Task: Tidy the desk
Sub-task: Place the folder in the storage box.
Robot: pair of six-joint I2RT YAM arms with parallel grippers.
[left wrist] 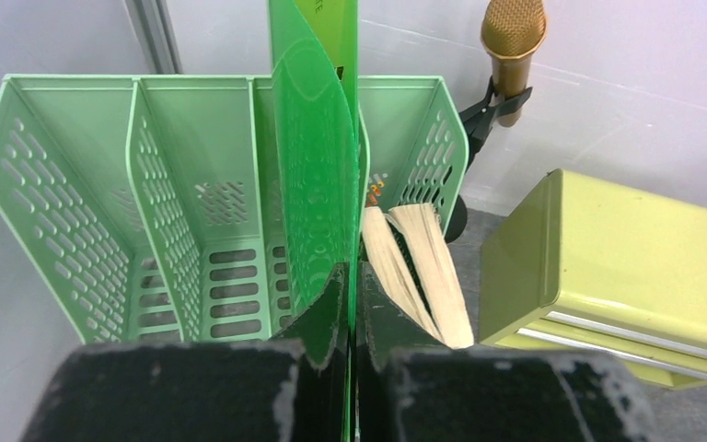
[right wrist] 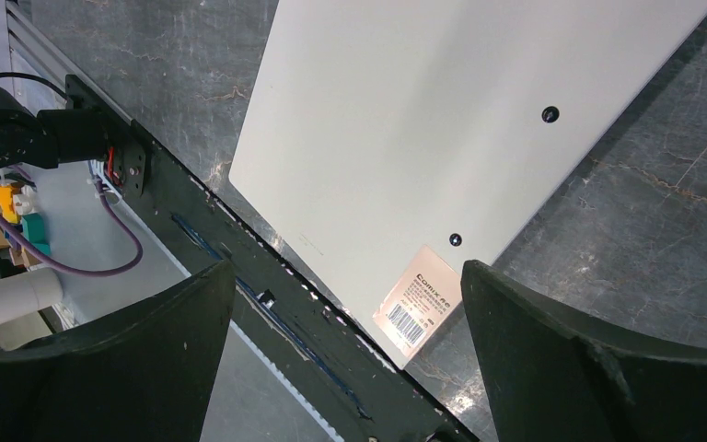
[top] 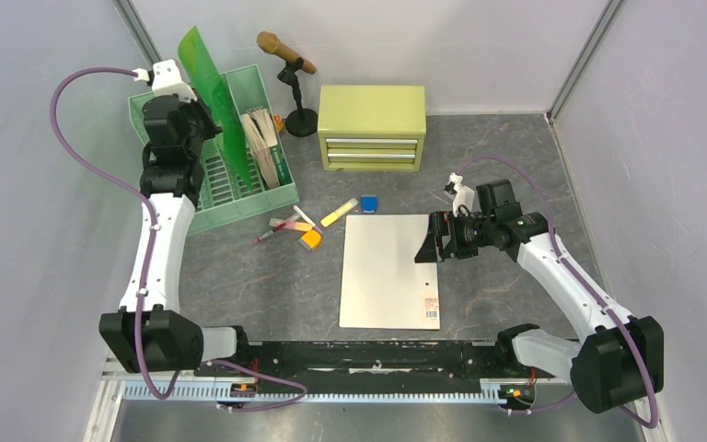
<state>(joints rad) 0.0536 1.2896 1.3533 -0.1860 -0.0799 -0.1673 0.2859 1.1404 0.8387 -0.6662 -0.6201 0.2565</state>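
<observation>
On the dark grey mottled desk point(top: 267, 285) a pale green file rack point(top: 239, 198) stands at the back left. My left gripper point(top: 204, 124) hangs over it, shut on a translucent green folder point(top: 207, 83) held upright on edge. In the left wrist view the folder point(left wrist: 318, 166) runs between the closed fingertips of my left gripper point(left wrist: 352, 276), over the rack's middle slots point(left wrist: 193, 230). A white board point(top: 388, 272) lies flat at centre. My right gripper point(top: 428, 247) hovers open over its right edge. In the right wrist view nothing sits within that gripper point(right wrist: 348, 267), with the board point(right wrist: 442, 120) below.
A yellow-green two-drawer cabinet point(top: 372, 126) sits at the back, with a microphone on a stand point(top: 287, 53) to its left. A book point(top: 262, 138) stands in the rack's right slot. Pens, a yellow marker point(top: 339, 213), an orange item point(top: 310, 239) and a blue cube point(top: 369, 203) lie scattered.
</observation>
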